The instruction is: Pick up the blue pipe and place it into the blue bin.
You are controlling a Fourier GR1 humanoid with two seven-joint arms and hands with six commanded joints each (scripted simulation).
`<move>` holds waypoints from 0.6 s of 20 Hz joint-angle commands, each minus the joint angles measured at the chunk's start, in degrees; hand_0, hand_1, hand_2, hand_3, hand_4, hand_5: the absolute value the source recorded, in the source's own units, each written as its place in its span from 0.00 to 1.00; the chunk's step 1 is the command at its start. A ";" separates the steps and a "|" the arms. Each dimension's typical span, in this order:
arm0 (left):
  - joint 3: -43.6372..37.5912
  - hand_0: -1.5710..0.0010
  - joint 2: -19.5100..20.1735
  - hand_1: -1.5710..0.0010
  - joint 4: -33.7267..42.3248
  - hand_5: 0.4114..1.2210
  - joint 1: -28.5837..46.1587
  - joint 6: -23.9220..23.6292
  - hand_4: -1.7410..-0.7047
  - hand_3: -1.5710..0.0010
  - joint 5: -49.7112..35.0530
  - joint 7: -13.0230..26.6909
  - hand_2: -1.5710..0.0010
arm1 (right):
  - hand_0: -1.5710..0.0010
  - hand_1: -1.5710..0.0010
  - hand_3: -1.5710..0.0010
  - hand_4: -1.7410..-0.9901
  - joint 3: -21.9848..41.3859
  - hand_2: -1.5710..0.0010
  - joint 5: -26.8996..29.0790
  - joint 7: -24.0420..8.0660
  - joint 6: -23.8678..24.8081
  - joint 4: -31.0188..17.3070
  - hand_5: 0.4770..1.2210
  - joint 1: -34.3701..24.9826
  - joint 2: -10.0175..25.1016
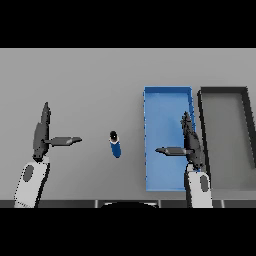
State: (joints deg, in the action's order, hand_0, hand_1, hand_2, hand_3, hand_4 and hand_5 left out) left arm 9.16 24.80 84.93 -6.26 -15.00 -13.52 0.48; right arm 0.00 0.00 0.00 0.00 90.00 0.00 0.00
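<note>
Tabletop: you have a plain grey tabletop (90, 80) nearly filling the view, evenly lit; a dark strip with light lines shows beyond its near edge.
Left hand: your left hand (42, 132) hangs over the left part of the tabletop, fingers straight and pointing away from you, thumb stuck out sideways toward the pipe. It is spread wide, holds nothing and touches nothing.
Right hand: your right hand (191, 142) sits over the right edge of the blue bin, fingers straight and pointing away, thumb stretched left across the bin's floor. It is likewise wide and holds nothing; whether it touches the rim you cannot tell from this view.
Pipe: the blue pipe (115, 145) stands on the tabletop between your two hands, its dark open end facing up at you. It is just left of the blue bin, outside it, and apart from both hands.
Blue bin: the blue bin (162, 105) lies right of centre, long side running away from you. Apart from your right thumb over it, you see nothing inside.
Dark bin: a dark bin (225, 91) with a grey floor sits right beside the blue one, on its right, reaching the view's edge. Nothing shows in it.
</note>
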 commanded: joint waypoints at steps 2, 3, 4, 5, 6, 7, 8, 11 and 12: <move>0.18 1.00 -0.34 1.00 -0.31 0.22 -0.63 -0.22 0.75 1.00 0.19 0.04 1.00 | 1.00 1.00 1.00 0.71 -0.46 1.00 0.30 -0.38 -0.05 -0.44 0.20 -0.61 0.38; 0.31 1.00 -0.57 1.00 -0.58 0.22 -1.07 -0.37 0.75 1.00 0.35 0.25 1.00 | 1.00 1.00 1.00 0.71 -0.78 1.00 0.51 -0.54 -0.16 -0.79 0.20 -1.03 0.64; 0.44 1.00 -0.82 1.00 -0.89 0.22 -1.55 -0.52 0.75 1.00 0.53 0.47 1.00 | 1.00 1.00 1.00 0.71 -1.12 1.00 0.75 -0.65 -0.30 -1.21 0.20 -1.48 0.91; 0.57 1.00 -1.08 1.00 -1.23 0.22 -2.04 -0.69 0.75 1.00 0.72 0.67 1.00 | 1.00 1.00 1.00 0.71 -1.48 1.00 0.99 -0.71 -0.46 -1.66 0.20 -1.95 1.19; 0.55 1.00 -1.36 1.00 -1.64 0.22 -2.88 -0.90 0.75 1.00 0.84 0.77 1.00 | 1.00 1.00 1.00 0.71 -1.69 1.00 0.93 -0.77 -0.58 -2.46 0.20 -2.45 1.41; 1.91 1.00 2.29 1.00 -1.63 0.22 -1.13 4.64 0.75 1.00 1.35 -3.04 1.00 | 1.00 1.00 1.00 0.71 -0.49 1.00 -2.83 4.31 -1.57 -0.40 0.20 -0.23 5.53; 2.92 1.00 4.55 1.00 -1.67 0.22 0.12 8.26 0.75 1.00 1.78 -5.35 1.00 | 1.00 1.00 1.00 0.72 0.80 1.00 -5.56 7.17 -1.97 1.36 0.20 1.21 7.73; 3.71 1.00 7.43 1.00 -3.13 0.22 0.34 13.27 0.75 1.00 2.04 -7.85 1.00 | 1.00 1.00 1.00 0.73 2.86 1.00 -8.99 8.28 -2.12 3.97 0.20 3.40 9.27; 3.90 1.00 7.41 1.00 -2.95 0.23 0.69 13.81 0.75 1.00 1.91 -8.58 1.00 | 1.00 1.00 1.00 0.73 3.01 1.00 -9.09 7.14 -2.19 4.07 0.20 3.42 9.28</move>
State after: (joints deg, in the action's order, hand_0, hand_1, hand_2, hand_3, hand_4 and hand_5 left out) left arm 13.07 32.21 81.98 -5.56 -1.17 -11.60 -8.16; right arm 3.01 -9.09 7.11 -2.19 94.06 3.42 9.28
